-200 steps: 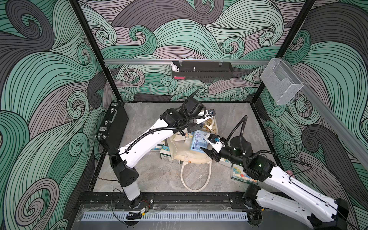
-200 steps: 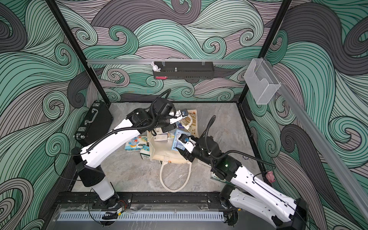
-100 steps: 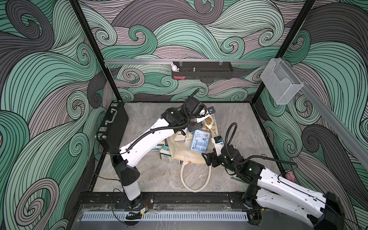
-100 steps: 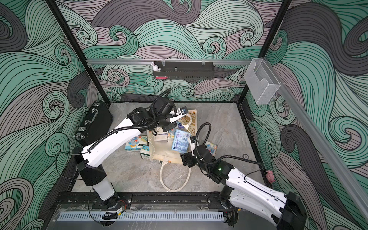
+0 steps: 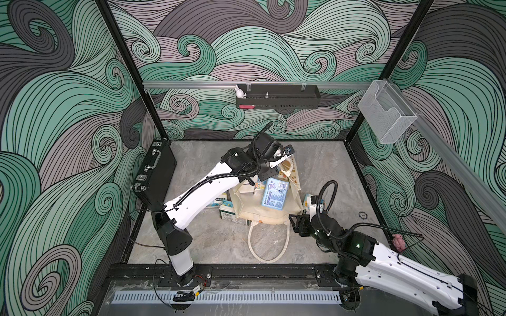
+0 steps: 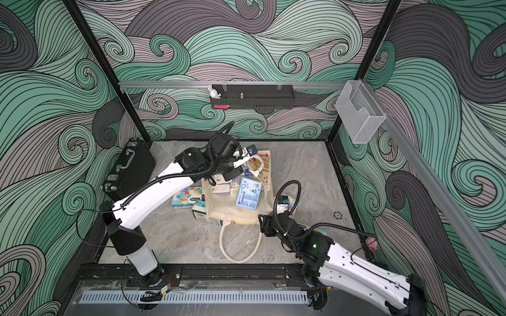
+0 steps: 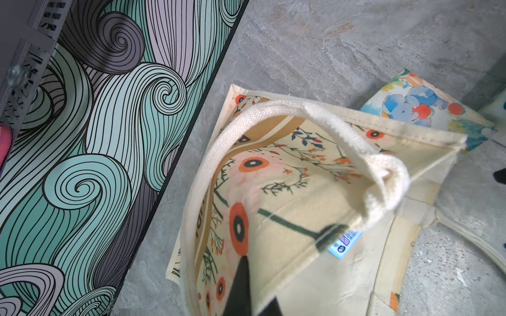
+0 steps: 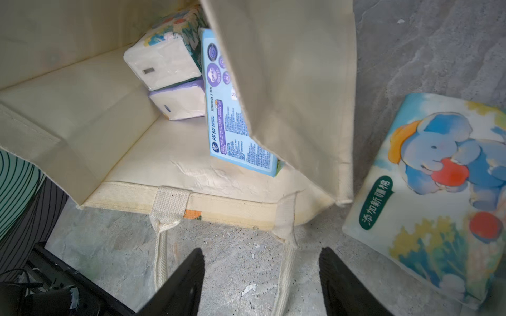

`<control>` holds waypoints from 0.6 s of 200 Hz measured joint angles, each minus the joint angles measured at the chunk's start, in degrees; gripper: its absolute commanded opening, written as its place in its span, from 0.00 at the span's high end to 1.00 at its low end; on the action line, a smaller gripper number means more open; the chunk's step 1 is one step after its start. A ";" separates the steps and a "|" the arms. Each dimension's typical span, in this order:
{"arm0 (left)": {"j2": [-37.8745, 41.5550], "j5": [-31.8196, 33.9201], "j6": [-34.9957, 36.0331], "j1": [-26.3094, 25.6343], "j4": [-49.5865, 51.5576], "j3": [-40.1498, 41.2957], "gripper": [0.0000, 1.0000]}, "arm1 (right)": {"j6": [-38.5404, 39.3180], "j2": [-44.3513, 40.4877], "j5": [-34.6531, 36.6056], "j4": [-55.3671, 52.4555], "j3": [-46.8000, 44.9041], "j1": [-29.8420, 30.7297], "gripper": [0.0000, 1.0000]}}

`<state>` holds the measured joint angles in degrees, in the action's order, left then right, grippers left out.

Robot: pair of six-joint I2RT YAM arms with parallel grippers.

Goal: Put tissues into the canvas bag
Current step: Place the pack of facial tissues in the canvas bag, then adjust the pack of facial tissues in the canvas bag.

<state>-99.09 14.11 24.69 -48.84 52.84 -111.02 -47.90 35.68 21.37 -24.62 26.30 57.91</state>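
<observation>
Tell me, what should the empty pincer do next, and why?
Probably swing the right pincer, open and empty, sideways over the elephant tissue pack lying on the table beside it. The left pincer holds the canvas bag open, ready.

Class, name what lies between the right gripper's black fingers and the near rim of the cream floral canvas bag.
Right wrist view: bare grey tabletop crossed by two cream handle straps of the canvas bag.

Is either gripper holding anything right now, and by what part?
Left gripper is shut on the bag, pinching its lifted upper side beside the handle. Right gripper is open and empty.
</observation>
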 measured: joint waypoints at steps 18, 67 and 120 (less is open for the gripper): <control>-0.48 -0.02 -0.48 0.04 0.39 -1.05 1.00 | -1.01 0.39 0.20 -0.70 -1.11 0.02 0.34; -1.92 -0.04 -2.38 0.15 1.36 -3.17 1.00 | 6.16 10.29 -0.92 5.73 2.29 6.32 0.13; -1.95 -0.50 -3.50 0.15 1.60 -3.15 1.00 | 9.22 23.30 8.00 10.84 12.52 9.31 0.00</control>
<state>-101.03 13.61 21.19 -48.69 54.43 -114.17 -38.68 58.98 29.36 -13.78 38.83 67.22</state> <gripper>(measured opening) 0.048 0.995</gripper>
